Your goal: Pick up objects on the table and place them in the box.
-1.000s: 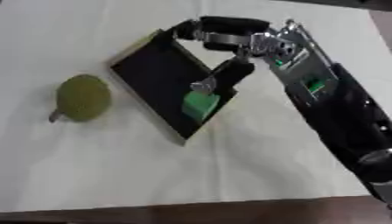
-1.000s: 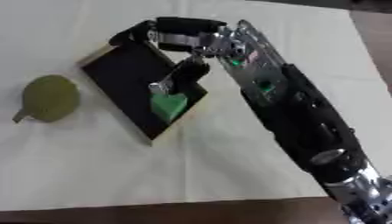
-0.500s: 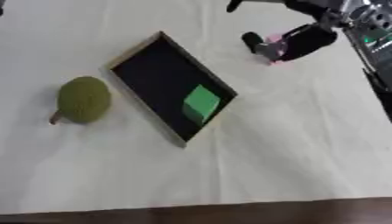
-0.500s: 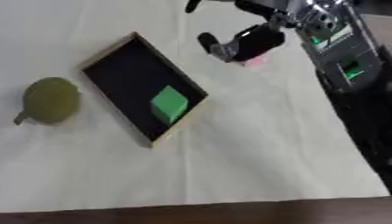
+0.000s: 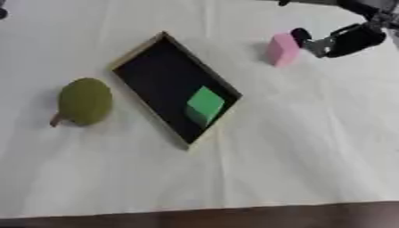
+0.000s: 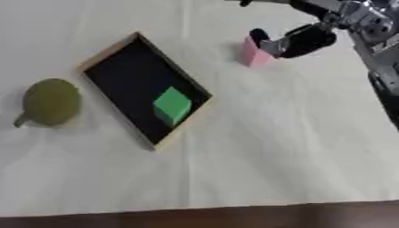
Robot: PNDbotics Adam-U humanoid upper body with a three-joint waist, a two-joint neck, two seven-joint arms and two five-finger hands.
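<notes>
Now the right hand (image 6: pixel 300 41) is well above the pink block (image 5: pixel 282 49) — fingers open, not touching.

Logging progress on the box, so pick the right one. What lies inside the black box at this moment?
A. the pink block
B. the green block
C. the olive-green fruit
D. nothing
B: the green block lies inside the box, while the pink block and the olive-green fruit are on the cloth outside it.
</notes>
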